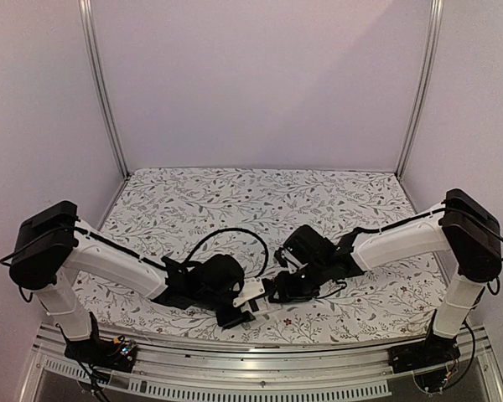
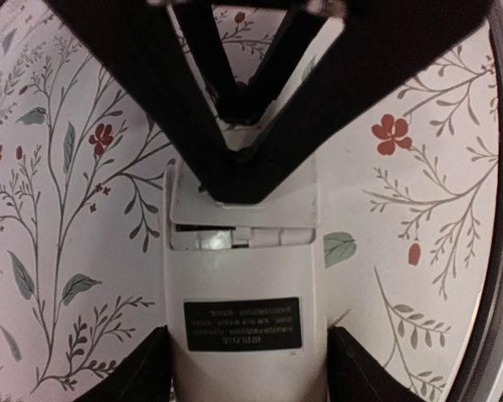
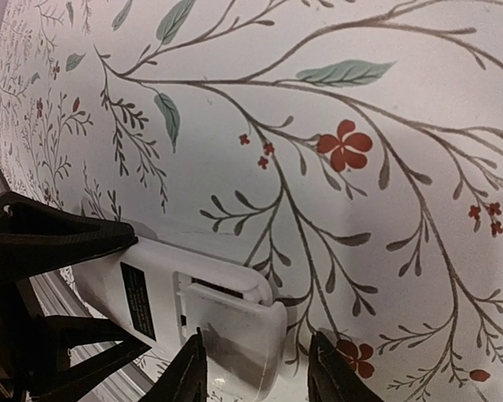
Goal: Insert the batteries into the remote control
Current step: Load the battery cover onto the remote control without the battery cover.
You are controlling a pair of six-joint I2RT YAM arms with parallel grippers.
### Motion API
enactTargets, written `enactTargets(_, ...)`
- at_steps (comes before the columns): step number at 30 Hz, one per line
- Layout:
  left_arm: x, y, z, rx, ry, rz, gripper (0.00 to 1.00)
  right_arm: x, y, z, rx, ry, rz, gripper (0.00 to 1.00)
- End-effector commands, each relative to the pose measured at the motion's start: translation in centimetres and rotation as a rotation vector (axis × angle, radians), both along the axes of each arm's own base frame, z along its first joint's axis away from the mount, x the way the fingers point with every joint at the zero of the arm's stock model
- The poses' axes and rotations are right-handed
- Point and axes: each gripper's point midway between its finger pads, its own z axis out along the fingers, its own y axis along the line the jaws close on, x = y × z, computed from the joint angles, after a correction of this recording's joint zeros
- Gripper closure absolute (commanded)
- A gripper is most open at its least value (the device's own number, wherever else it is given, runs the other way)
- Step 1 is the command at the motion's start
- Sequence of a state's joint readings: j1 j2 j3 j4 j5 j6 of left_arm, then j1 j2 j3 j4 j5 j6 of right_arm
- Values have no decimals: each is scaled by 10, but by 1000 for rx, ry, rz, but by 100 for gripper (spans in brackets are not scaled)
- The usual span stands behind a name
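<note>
White plastic, plain back upward, the remote control (image 2: pixel 243 276) sits between the fingers (image 2: pixel 138 377) of the left claw (image 2: pixel 247 368). They press against its two long edges, a grip of middling width set by the breadth of the body. Just ahead of that claw's tips a black label (image 2: pixel 243 325) is on the remote's back. Beyond the label the battery slot (image 2: pixel 235 236) lies open, with pale parts showing in it.

Opposite the left claw, over the far end of the remote, hangs the right claw (image 3: pixel 256 368). Its jaws stand partly apart, straddling the slot end. One fingertip (image 3: pixel 189 373) is against the remote's edge and the other stands off it with a gap. Between those tips lies the white end of the remote.

Under both claws spreads the floral cloth (image 3: pixel 360 209). Whether the remote rests on it or is held just above it I cannot tell.
</note>
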State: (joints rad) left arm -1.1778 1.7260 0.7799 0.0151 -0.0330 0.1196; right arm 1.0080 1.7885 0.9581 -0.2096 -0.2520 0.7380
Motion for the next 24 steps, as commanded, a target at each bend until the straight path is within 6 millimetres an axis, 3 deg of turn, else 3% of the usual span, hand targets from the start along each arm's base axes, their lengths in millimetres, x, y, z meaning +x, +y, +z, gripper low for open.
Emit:
enactTargets(1, -13, 15, -15, 56, 33, -14, 38, -5, 5, -10, 12, 18, 19, 60)
enactTargets(11, -11, 14, -15, 46, 23, -15, 38, -3, 7, -11, 22, 2, 47, 71)
enactTargets(24, -12, 8, -16, 23, 32, -19, 39, 7, 15, -8, 50, -11, -15, 72)
